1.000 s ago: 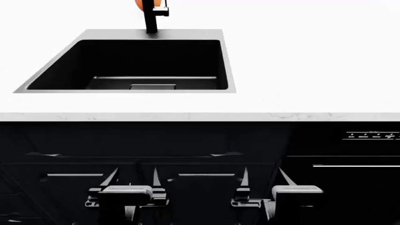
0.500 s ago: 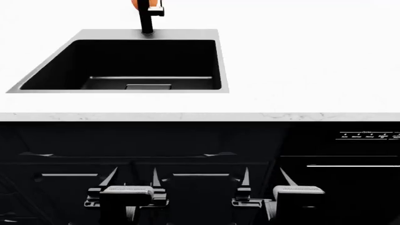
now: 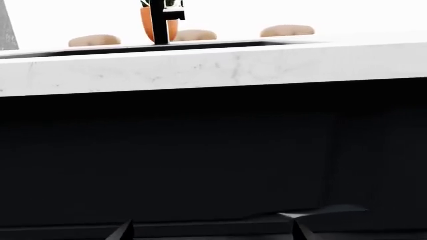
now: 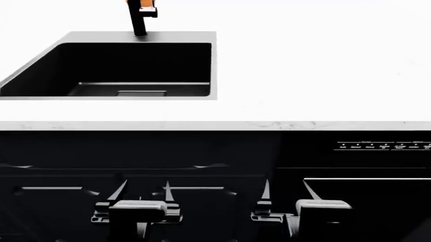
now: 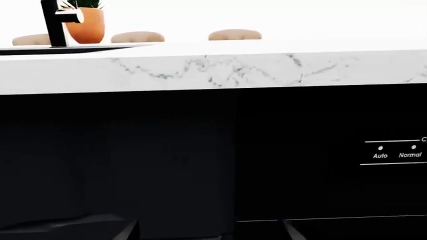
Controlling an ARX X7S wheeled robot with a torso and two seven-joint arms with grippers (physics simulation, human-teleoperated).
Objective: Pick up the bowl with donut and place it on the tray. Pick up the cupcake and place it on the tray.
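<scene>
Tools (image 4: 143,189) (image 4: 283,189) low before dark cabinets (image 4: 135,151); fingers spread

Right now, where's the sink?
In the head view the black sink basin is set into the white counter at upper left, with the black faucet at its back edge.

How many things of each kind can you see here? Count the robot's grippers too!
Black sink: 1
Black faucet: 1
Orange plant pot: 1
Tan rounded shapes behind the counter: 3 (cannot tell what they are)
Grippers, left gripper and right gripper: 2
Total: 8
No bowl, donut, cupcake or tray is in view.
</scene>
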